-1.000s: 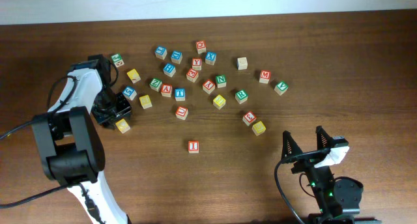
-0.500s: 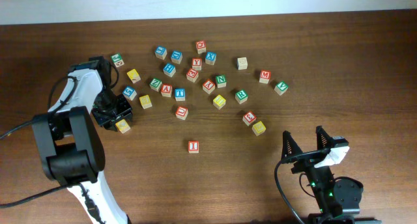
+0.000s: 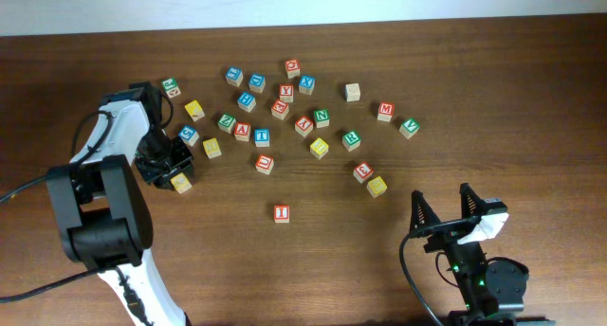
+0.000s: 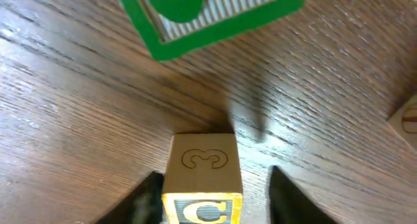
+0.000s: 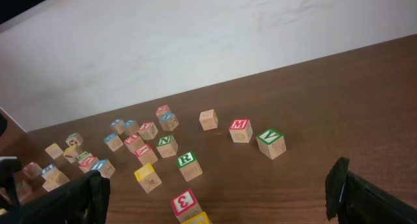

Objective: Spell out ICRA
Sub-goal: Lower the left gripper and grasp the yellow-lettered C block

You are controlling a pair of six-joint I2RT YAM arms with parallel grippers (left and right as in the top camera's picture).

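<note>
The yellow C cube [image 3: 179,182] sits on the table at the left. In the left wrist view the C cube [image 4: 202,185] lies between my left gripper's fingers [image 4: 212,198]. The left finger touches it and a gap shows on the right, so the gripper [image 3: 169,170] is open around it. The red I cube [image 3: 281,212] stands alone near the middle front. The green R cube [image 3: 351,137] [image 5: 186,160] and the red A cube [image 3: 243,132] lie in the scatter. My right gripper [image 3: 446,212] [image 5: 218,208] is open and empty at the front right.
Several other letter cubes are scattered across the far middle of the table, including a red 3 cube [image 3: 362,172] and a yellow cube [image 3: 377,186]. A green-faced cube [image 4: 208,15] lies just beyond the C cube. The table's far edge meets a white wall.
Almost nothing. My left gripper and the C cube have shifted very slightly. The right arm has not moved.
</note>
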